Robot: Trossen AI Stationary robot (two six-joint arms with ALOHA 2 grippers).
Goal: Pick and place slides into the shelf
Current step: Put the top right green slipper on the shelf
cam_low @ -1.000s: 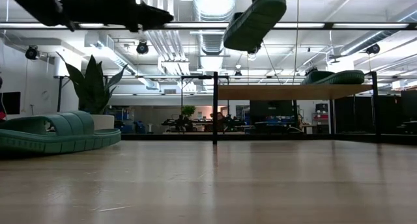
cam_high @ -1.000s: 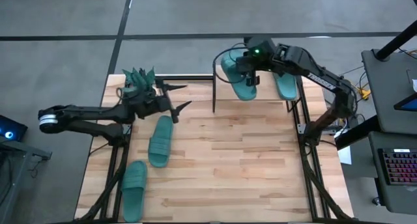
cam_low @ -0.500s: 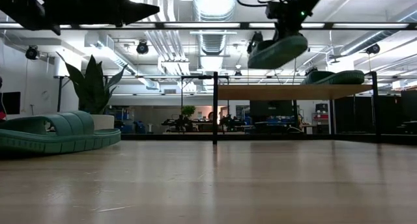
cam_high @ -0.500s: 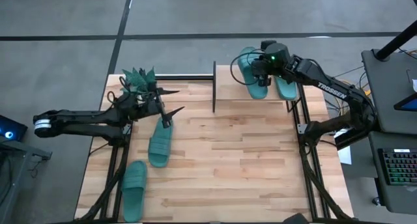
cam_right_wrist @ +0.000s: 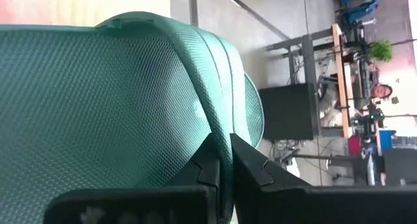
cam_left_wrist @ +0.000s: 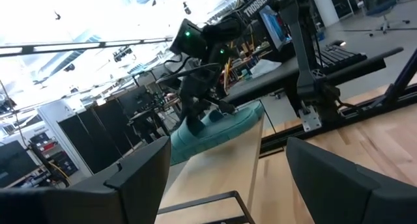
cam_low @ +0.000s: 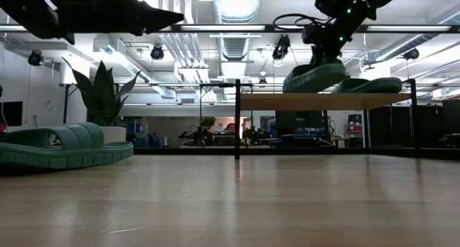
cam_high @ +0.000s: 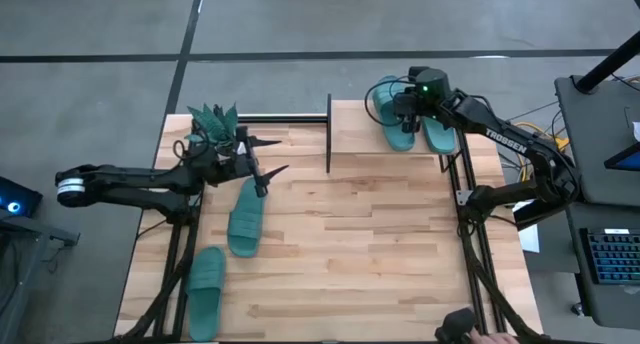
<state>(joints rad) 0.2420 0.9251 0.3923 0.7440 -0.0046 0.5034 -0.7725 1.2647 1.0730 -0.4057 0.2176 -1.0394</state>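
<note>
My right gripper (cam_high: 403, 112) is shut on a teal slide (cam_low: 314, 76) over the shelf's light-wood top board (cam_low: 323, 100), beside a second slide (cam_high: 440, 134) that lies sole-down on the board. The held slide is nearly level, at or just above the board. Two more slides (cam_high: 247, 216) (cam_high: 207, 281) lie sole-down on the table at the left. My left gripper (cam_high: 272, 156) is open and empty in the air above the nearer of these, and its wrist view (cam_left_wrist: 228, 146) looks toward the shelf. My right gripper pinches the edge of the slide's wide strap (cam_right_wrist: 221, 129) between its two fingers. The fingers come from above, pointing more sideways than down. The slide hangs below them, slightly tilted. I cannot tell whether its sole touches the shelf board.
A spiky green plant (cam_high: 213, 124) stands at the table's far left corner, close to my left arm. The shelf's black frame post (cam_high: 329, 134) stands at its left end. The middle and right of the wooden tabletop (cam_high: 370, 244) are bare.
My right gripper has carried the slide toward the table's right edge and down, from high above the shelf's left part to the board beside the other slide. The slide has gone from steeply tilted to nearly level.
</note>
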